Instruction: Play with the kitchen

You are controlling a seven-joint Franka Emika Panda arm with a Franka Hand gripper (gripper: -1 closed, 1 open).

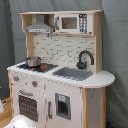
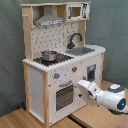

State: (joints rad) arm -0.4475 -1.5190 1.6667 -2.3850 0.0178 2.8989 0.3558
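In the first exterior view the kitchen fills the frame, standing upright against a grey curtain, with its hood and microwave up top, a small metal pot on the black hob, the grey sink and the black faucet beside it, and the oven door low on the first exterior view's left; only a white rounded bit of the arm shows at the bottom edge, and part of the hand is visible at the left edge here. In the second exterior view the kitchen stands on a wooden floor, and the arm reaches in from the second exterior view's right with the hand just beside the right edge of the oven door, under the knobs. The hand is open and has hold of nothing; it looks close to or touching the door front. The likely risk from here is a glancing contact: if the hand presses on the door edge instead of catching the handle, it could slip off, or push the light toy backward and rattle the pot off the hob.
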